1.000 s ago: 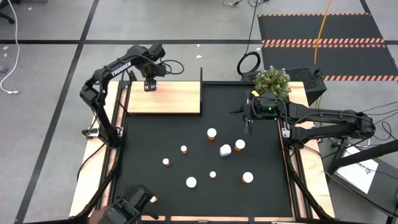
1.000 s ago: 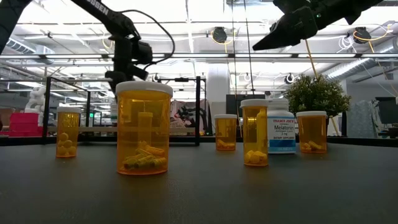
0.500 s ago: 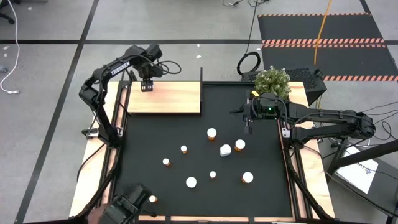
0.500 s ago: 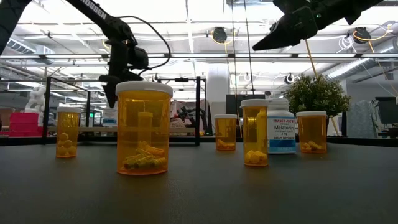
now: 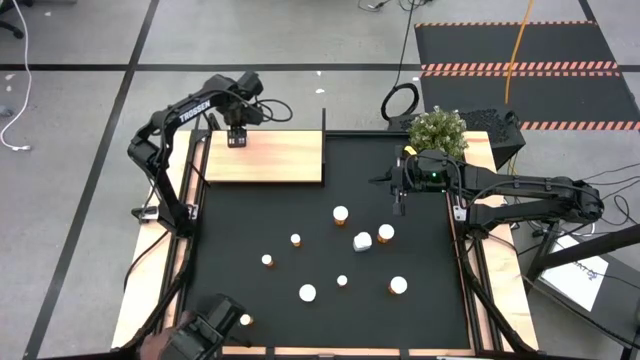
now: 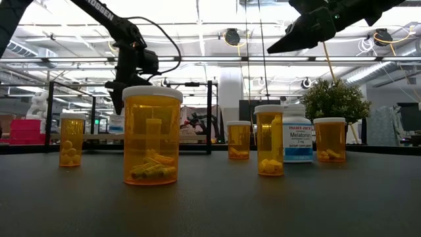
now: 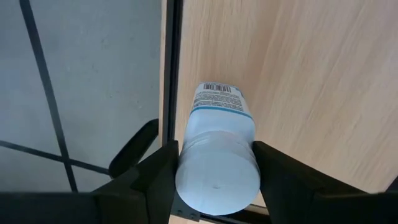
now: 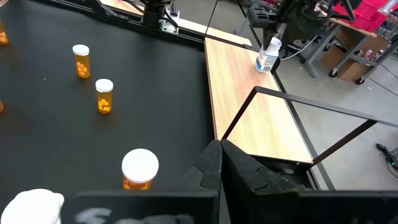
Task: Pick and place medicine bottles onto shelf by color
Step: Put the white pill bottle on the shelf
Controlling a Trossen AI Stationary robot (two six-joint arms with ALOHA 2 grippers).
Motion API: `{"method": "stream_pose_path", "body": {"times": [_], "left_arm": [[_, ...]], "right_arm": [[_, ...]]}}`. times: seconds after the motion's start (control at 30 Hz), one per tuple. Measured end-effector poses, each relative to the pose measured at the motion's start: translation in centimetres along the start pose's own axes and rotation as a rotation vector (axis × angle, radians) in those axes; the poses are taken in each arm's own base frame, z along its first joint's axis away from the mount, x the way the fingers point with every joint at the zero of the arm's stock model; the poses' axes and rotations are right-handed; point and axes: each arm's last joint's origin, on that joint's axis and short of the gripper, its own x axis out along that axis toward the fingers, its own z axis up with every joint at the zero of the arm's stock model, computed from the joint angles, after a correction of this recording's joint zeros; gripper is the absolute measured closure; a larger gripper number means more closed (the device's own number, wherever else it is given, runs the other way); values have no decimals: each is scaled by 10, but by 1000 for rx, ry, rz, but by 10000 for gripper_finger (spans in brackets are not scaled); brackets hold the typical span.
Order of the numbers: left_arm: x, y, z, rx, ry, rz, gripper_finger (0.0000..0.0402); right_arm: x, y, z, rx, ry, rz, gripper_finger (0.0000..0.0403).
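We see a white bottle [image 7: 217, 155] standing upright on the shelf [image 5: 270, 160], at its far left corner beside a black post, with the left gripper [image 7: 214, 177] closed against its sides just under the cap. In the right wrist view the same bottle [image 8: 268, 55] shows at the far end of the board with the left gripper above it.

The shelf lies along the far left edge of the black mat [image 5: 330, 300] that covers the bench.

The other bottles stand well apart from the shelf, scattered over the mat: orange bottles [image 5: 341, 215] with white caps, and one more white bottle [image 5: 362, 241] touching or just beside an orange one [image 5: 385, 234].

The right gripper [image 5: 400, 195] hangs above the mat near its right edge, next to a potted plant [image 5: 438, 128]; its fingers meet with nothing between them.
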Motion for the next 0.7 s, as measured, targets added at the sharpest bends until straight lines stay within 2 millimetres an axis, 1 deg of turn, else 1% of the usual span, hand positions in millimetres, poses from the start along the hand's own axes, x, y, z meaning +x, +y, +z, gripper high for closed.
{"method": "stream_pose_path", "body": {"times": [0.37,0.6,0.7], "left_arm": [[0,0,0,-16,2,-1,199],[0,0,0,-17,4,-2,176],[0,0,0,-18,3,-1,173]], "right_arm": [[0,1,0,0,-9,24,403],[0,1,0,0,-12,34,403],[0,1,0,0,-16,44,403]]}}
